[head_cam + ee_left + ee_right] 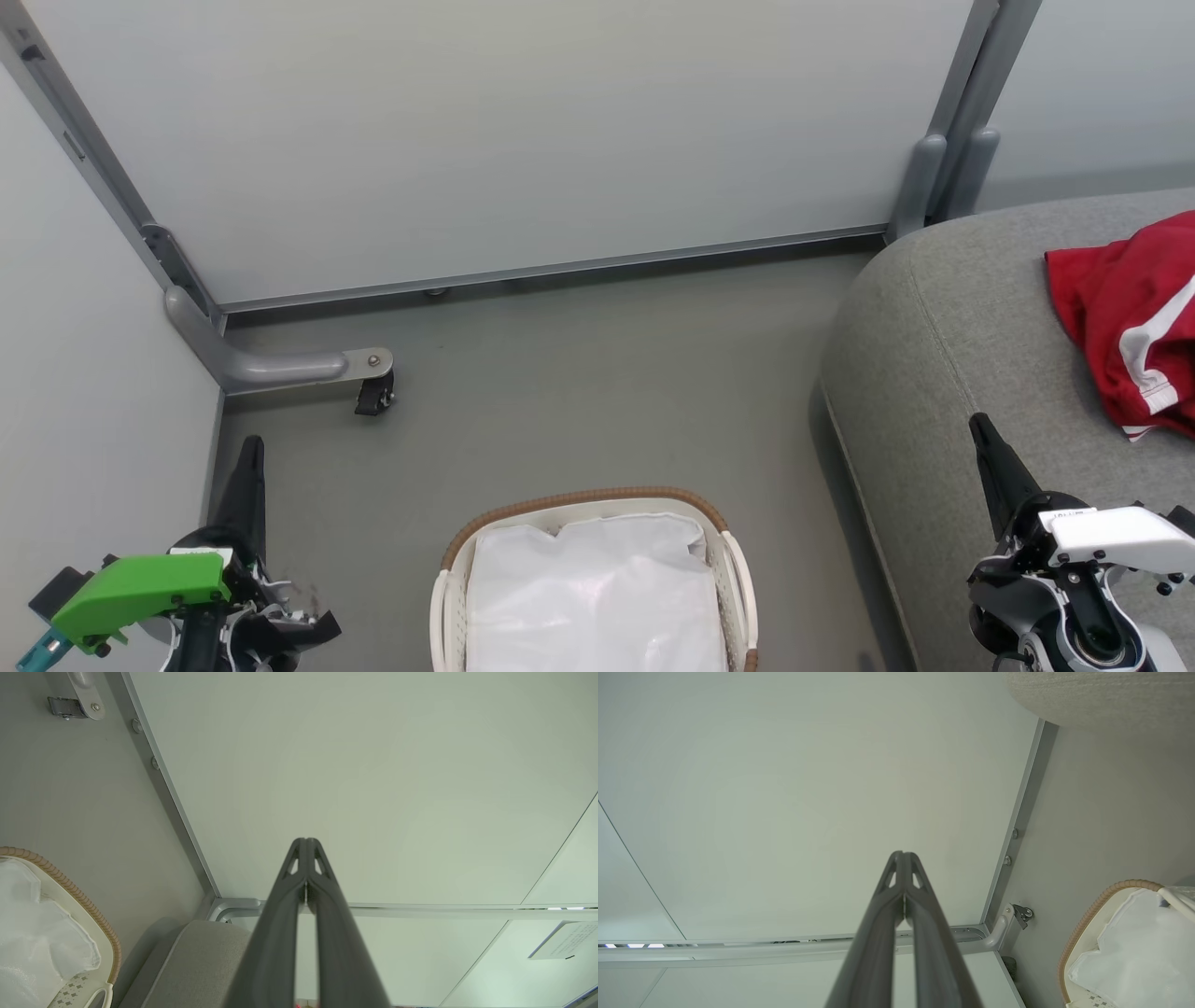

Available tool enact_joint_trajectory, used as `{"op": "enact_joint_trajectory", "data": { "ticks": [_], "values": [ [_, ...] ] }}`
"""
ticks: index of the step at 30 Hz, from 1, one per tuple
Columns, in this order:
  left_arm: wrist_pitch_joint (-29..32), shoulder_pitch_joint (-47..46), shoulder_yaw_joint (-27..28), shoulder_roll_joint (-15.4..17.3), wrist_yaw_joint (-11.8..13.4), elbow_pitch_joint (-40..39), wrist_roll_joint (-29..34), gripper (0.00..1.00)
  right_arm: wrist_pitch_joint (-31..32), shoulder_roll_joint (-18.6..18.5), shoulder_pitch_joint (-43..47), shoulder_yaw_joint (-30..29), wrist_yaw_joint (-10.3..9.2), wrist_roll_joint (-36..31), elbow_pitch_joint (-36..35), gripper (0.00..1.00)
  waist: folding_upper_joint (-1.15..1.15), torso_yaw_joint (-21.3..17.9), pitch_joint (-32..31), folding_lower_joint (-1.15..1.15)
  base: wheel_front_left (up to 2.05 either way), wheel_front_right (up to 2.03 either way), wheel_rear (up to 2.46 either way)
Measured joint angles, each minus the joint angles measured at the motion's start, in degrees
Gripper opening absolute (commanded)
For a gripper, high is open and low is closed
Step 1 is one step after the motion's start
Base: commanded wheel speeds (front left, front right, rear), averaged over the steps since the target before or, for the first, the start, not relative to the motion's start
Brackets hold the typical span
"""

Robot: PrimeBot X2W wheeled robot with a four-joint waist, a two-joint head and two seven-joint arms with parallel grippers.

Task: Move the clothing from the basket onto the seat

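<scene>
Flanking the basket (588, 497), left gripper (248, 467) and right gripper (985, 439) are idling, jaws closed empty, seemingly because the clothing (1130, 317) is lying on the seat (952, 355).

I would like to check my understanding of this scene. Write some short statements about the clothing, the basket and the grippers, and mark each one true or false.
1. The clothing lies on the seat. True.
2. The basket holds red fabric. False: what lies in it is a white liner.
3. The left gripper and the right gripper are both shut and hold nothing. True.
4. The basket stands on the seat. False: it stands on the floor, beside the seat.
</scene>
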Motion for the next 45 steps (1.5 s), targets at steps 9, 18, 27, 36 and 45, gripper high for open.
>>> {"op": "enact_joint_trajectory", "data": {
  "ticks": [9,18,27,36,45],
  "values": [
    [0.00,0.00,0.00,0.00,-0.01,0.00,0.00,0.00,0.00,0.00,0.00,0.00,0.00,0.00,-0.01,0.00,0.00,0.00,0.00,0.00,0.00,0.00,0.00],
    [0.00,0.00,0.00,0.00,-0.03,-0.01,0.00,0.00,0.00,0.00,0.00,0.00,0.00,0.00,-0.01,0.00,0.00,0.00,0.00,0.00,0.00,0.00,0.00],
    [0.00,0.00,0.00,0.00,-0.04,-0.01,0.00,0.00,0.00,0.00,0.01,0.00,0.00,-0.01,-0.01,0.00,0.00,0.00,0.00,0.00,0.00,0.00,0.00],
    [0.00,0.00,0.00,0.00,-0.04,-0.01,-0.01,0.00,0.00,0.00,0.01,0.00,0.00,0.00,-0.01,0.00,0.00,0.00,0.00,0.00,0.00,0.00,0.00],
    [0.00,0.00,0.00,0.00,-0.04,-0.01,-0.01,0.00,0.00,0.00,0.01,0.00,0.00,0.00,-0.01,0.00,0.00,0.00,0.00,0.00,0.00,0.00,0.00]
  ]
}}
